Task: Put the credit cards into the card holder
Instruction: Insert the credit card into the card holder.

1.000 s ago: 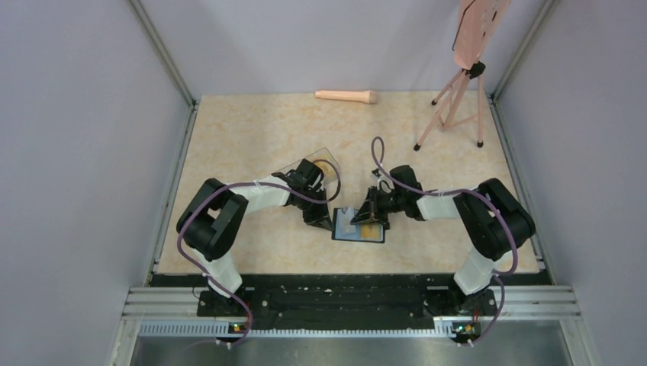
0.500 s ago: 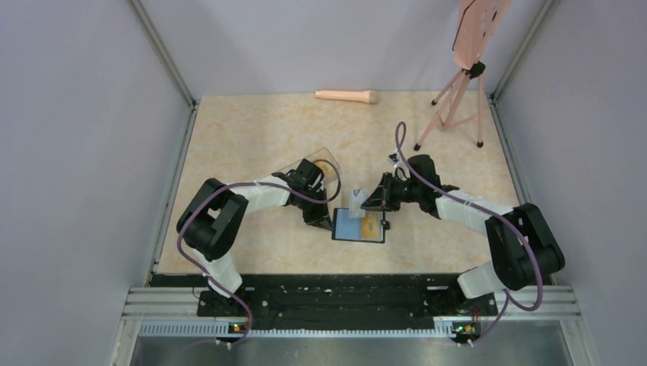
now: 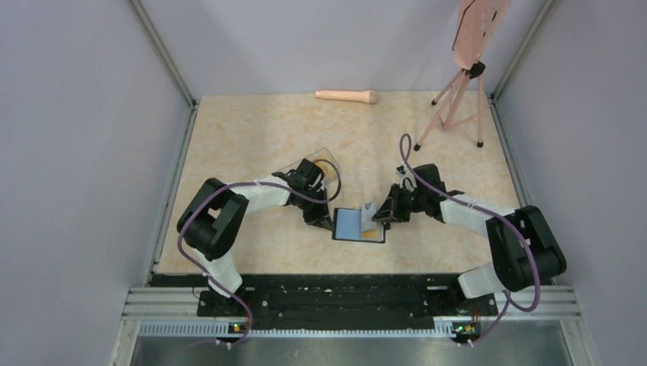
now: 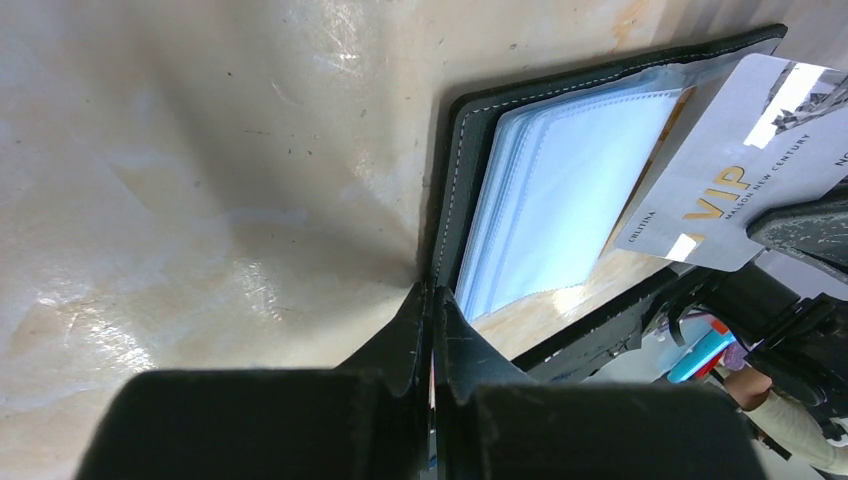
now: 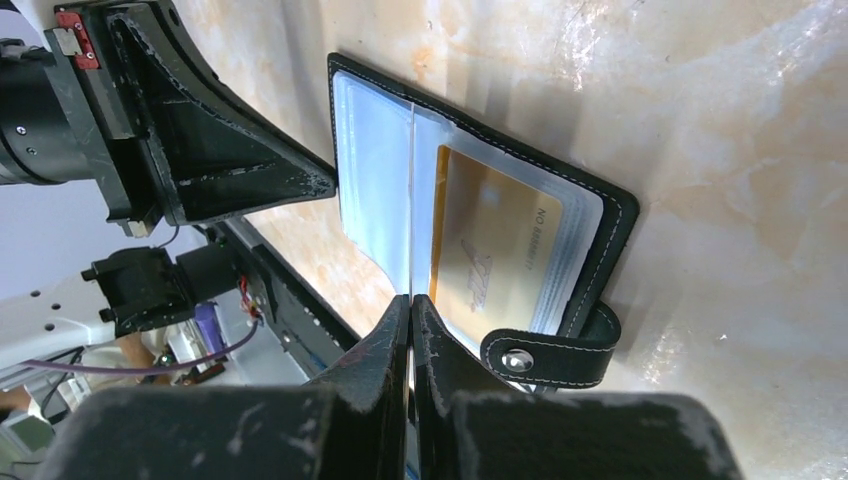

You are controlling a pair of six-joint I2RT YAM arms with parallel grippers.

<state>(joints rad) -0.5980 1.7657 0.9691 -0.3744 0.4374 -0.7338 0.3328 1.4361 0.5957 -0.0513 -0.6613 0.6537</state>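
Card holder [image 3: 349, 223]: open, pockets up, near the table's [image 3: 252, 137] near edge, about midway along it.
Left gripper [image 4: 431, 300]: fingers together, tips pressed at the holder's left edge, seemingly to pin it.
Right gripper [image 5: 411, 305]: clamped on a grey-white card [image 4: 730, 190], angled over the right-hand pockets for insertion.
Yellow card [image 5: 495, 255]: already pocketed.
Writing: "VIP", "NEW CENTURY" on the held card; "NO" plus unreadable digits on the yellow.

Two credit cards [image 4: 720, 190], one card holder [image 5: 560, 352], one tripod [image 3: 472, 71]

Left end effector [image 3: 326, 221], right end effector [image 3: 376, 220] tight beside card holder [image 3: 352, 226] — clear case, pink microphone-like object, tripod beyond.
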